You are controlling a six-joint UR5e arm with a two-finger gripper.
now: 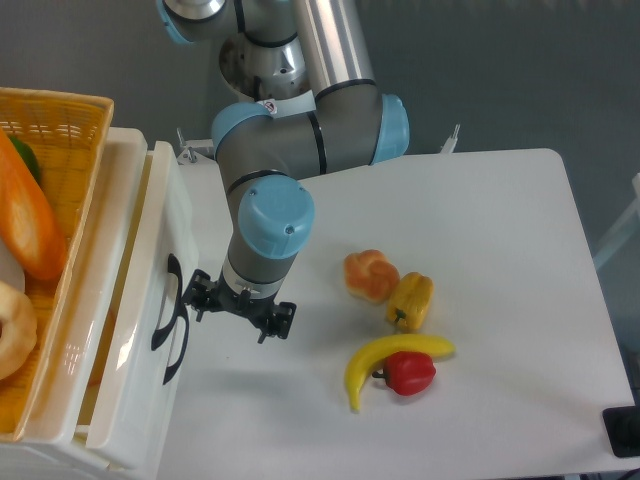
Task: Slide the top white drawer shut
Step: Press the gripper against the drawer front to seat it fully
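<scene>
The top white drawer (166, 205) stands at the left, pushed almost fully into its white cabinet, with only a thin slit of its inside showing. Its curved black handle (165, 300) is mid-front, and a second like handle (180, 350) on the other drawer front shows just below it. My gripper (238, 310) hangs low right beside the drawer front. It is open with nothing between its fingers, and its left fingertip (197, 297) is at or against the front next to the handle.
A woven yellow basket (70, 110) with bread and other food sits on top of the cabinet at far left. On the table to the right of my gripper lie a bread roll (369, 275), a yellow pepper (411, 300), a banana (385, 358) and a red pepper (409, 372).
</scene>
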